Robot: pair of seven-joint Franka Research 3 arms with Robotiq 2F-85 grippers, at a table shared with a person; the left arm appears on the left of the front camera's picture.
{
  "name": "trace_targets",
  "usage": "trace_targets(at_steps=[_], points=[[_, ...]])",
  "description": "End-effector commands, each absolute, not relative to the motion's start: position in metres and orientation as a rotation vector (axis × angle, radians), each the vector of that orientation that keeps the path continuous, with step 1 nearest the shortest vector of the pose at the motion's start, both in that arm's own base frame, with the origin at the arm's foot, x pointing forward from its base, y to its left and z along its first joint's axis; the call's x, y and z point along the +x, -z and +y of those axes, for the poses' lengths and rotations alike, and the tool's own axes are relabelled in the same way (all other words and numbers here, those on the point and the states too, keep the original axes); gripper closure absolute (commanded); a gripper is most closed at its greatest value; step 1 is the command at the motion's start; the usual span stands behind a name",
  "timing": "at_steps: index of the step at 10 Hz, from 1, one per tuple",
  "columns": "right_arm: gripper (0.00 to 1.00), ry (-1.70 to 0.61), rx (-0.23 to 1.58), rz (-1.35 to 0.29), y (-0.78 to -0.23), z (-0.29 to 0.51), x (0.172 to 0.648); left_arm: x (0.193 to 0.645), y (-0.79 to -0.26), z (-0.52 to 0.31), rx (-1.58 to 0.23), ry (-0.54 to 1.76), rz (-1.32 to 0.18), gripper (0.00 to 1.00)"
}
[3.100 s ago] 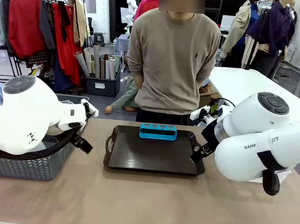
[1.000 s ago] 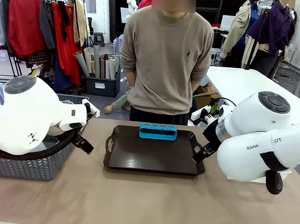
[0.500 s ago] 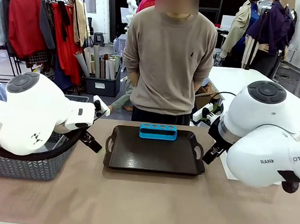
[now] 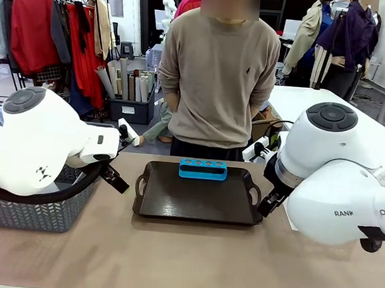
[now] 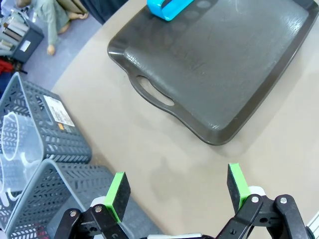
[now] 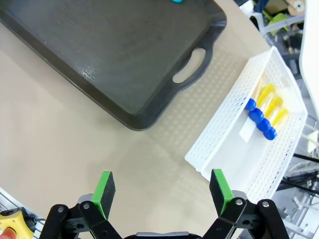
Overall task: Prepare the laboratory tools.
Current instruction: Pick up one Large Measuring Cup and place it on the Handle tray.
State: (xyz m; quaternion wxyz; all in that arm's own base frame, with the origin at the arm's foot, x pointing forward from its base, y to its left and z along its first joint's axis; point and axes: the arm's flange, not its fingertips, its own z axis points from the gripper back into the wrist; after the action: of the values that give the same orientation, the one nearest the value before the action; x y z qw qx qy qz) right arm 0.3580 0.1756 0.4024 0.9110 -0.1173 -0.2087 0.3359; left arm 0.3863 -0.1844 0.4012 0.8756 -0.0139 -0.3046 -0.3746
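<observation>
A dark tray [image 4: 194,201] lies mid-table with a blue tube rack [image 4: 203,169] at its far edge, its holes bare. My left gripper [image 4: 121,156] hangs open beside the tray's left handle; in the left wrist view its gripper [image 5: 177,191] hovers over bare table near the tray [image 5: 214,64]. A clear plastic beaker [image 5: 17,144] stands in a grey basket [image 5: 55,132]. My right gripper [image 4: 262,177] is open by the tray's right handle. In the right wrist view, the gripper [image 6: 162,191] is above the table, and several amber tubes with blue caps [image 6: 261,115] lie in a white basket [image 6: 227,144].
A person stands behind the tray at the far side, hands behind the back. A second grey basket [image 5: 47,199] sits close under my left wrist; grey basket [image 4: 37,213] fills the table's left end. Bare table lies in front of the tray.
The right arm has swung its elbow left and turned, bringing its gripper a little closer to the tray's right handle. The left arm shifted slightly. Both grippers stayed open.
</observation>
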Motion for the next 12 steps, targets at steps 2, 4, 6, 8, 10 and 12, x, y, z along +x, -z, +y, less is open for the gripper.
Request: trace_targets(at_steps=[2, 4, 6, 8, 10, 12], points=[[0.0, -0.696, -0.245, -0.451, -0.404, 0.175, 0.361, 0.387, -0.4, -0.185, -0.03, 0.781, -0.645, 0.0], [0.0, -0.696, -0.245, -0.451, -0.404, 0.175, 0.361, 0.387, -0.4, -0.185, -0.03, 0.781, -0.645, 0.0], [0.0, -0.689, -0.241, -0.431, -0.403, 0.174, 0.359, 0.386, -0.399, -0.185, -0.029, 0.784, -0.632, 0.0], [0.0, -0.734, -0.112, -0.426, -0.416, 0.183, 0.362, 0.387, -0.412, -0.184, -0.144, 0.854, -0.554, 0.0], [0.0, -0.753, -0.006, -0.423, -0.43, 0.188, 0.37, 0.388, -0.431, -0.186, -0.234, 0.942, -0.496, 0.0], [0.0, -0.772, 0.103, -0.427, -0.454, 0.187, 0.377, 0.392, -0.454, -0.178, -0.281, 0.986, -0.487, 0.0]])
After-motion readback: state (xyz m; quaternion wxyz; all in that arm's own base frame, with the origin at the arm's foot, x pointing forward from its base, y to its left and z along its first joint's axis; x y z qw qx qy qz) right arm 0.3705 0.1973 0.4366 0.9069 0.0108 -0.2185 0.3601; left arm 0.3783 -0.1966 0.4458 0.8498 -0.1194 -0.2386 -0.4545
